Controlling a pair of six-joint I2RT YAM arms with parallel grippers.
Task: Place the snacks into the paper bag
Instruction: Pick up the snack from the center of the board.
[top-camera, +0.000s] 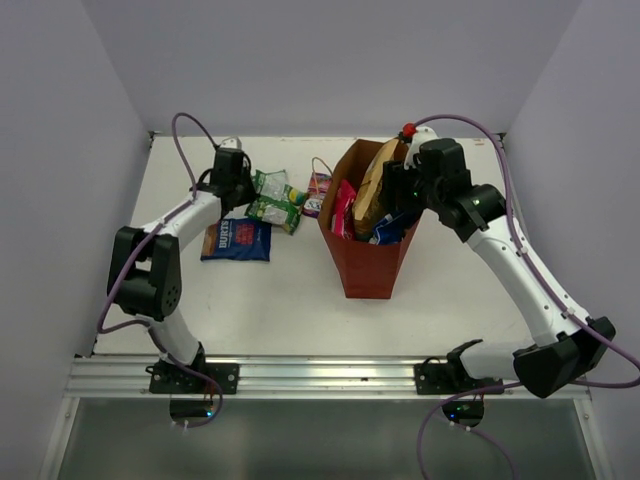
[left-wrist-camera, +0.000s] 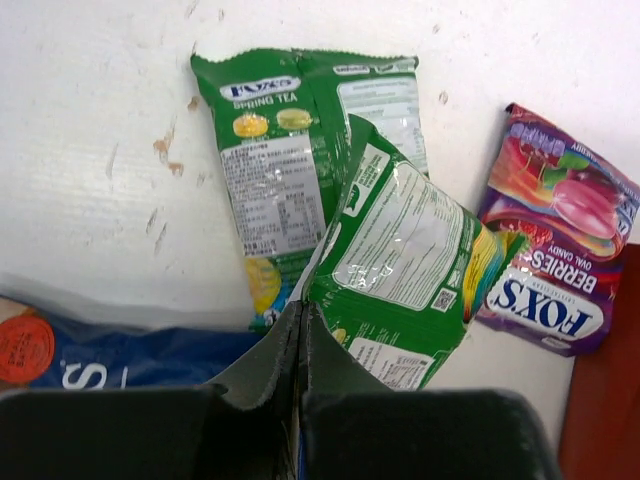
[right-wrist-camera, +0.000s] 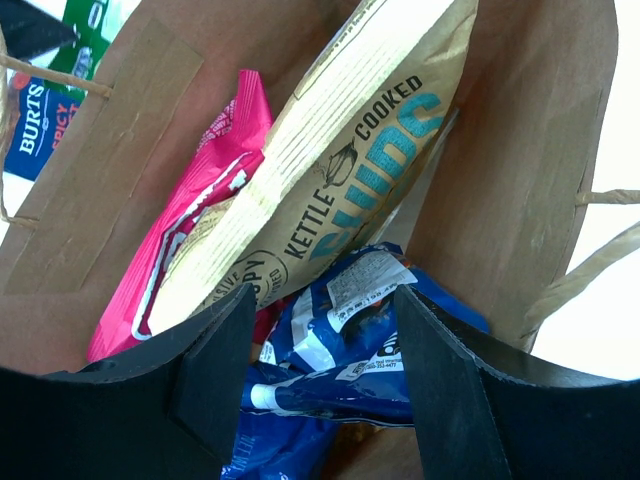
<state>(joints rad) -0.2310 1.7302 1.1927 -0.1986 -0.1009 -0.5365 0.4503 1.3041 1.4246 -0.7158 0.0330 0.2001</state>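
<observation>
My left gripper (left-wrist-camera: 300, 335) is shut on the edge of a small green snack packet (left-wrist-camera: 400, 270), which tilts up off the table. A second green packet (left-wrist-camera: 280, 150) lies flat beyond it, and a purple candy packet (left-wrist-camera: 560, 250) lies to the right. The red-brown paper bag (top-camera: 370, 265) stands upright at the centre. It holds a pink packet (right-wrist-camera: 215, 190), a tan-brown packet (right-wrist-camera: 330, 150) and a blue-and-white packet (right-wrist-camera: 350, 340). My right gripper (right-wrist-camera: 325, 310) hangs open over the bag's mouth, its fingers either side of the blue-and-white packet.
A dark blue packet (top-camera: 236, 240) lies flat on the table to the left of the bag, near the left arm. The bag's twine handles (right-wrist-camera: 600, 260) stick out beside my right fingers. Walls close in the table on both sides and at the back.
</observation>
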